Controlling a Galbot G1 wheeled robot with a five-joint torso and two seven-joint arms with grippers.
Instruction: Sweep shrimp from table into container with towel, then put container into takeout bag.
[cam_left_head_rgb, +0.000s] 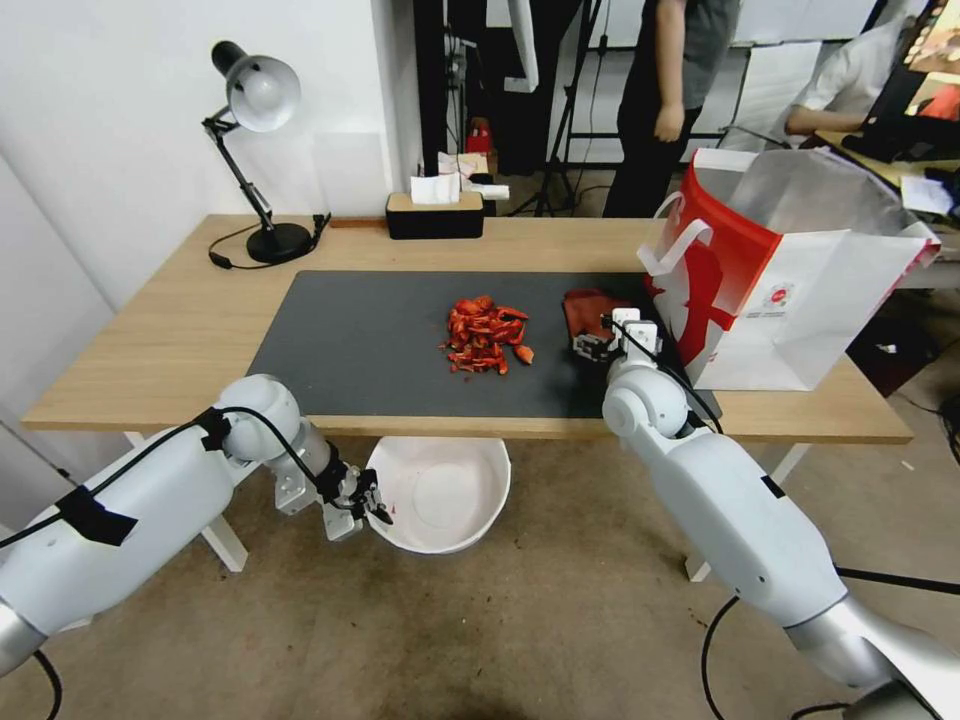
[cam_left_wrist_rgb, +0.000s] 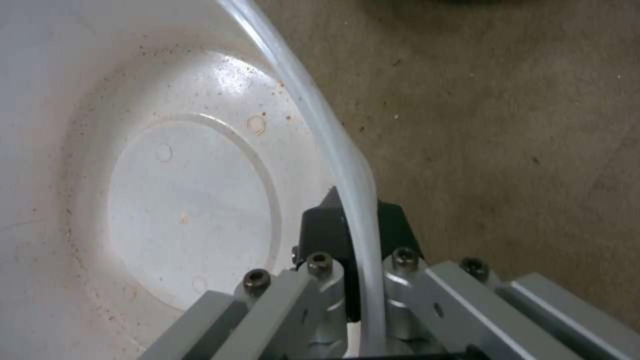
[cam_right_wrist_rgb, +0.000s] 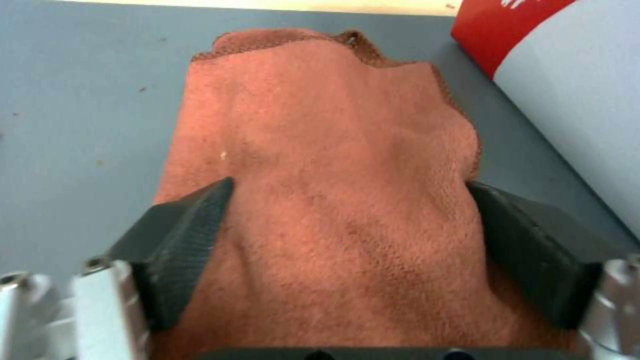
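Early stage: right end effector (cam_right_wrist_rgb: 347, 235) open astride towel (cam_right_wrist_rgb: 320, 165), shrimp (cam_left_head_rgb: 484, 335) unswept on desk (cam_left_head_rgb: 180, 330) beside it, left end effector (cam_left_wrist_rgb: 357, 222) pinching bowl (cam_left_head_rgb: 440, 495) rim below desk edge, bag (cam_left_head_rgb: 790, 290) still unfilled.

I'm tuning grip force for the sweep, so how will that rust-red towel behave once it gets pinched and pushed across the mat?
The towel will likely be floppy: it lies rumpled, with folds, between the right pincer's open pads. Its matte, fuzzy pile suggests it will drag on the mat rather than slide. It looks thin and light, so it may bunch against the shrimp.
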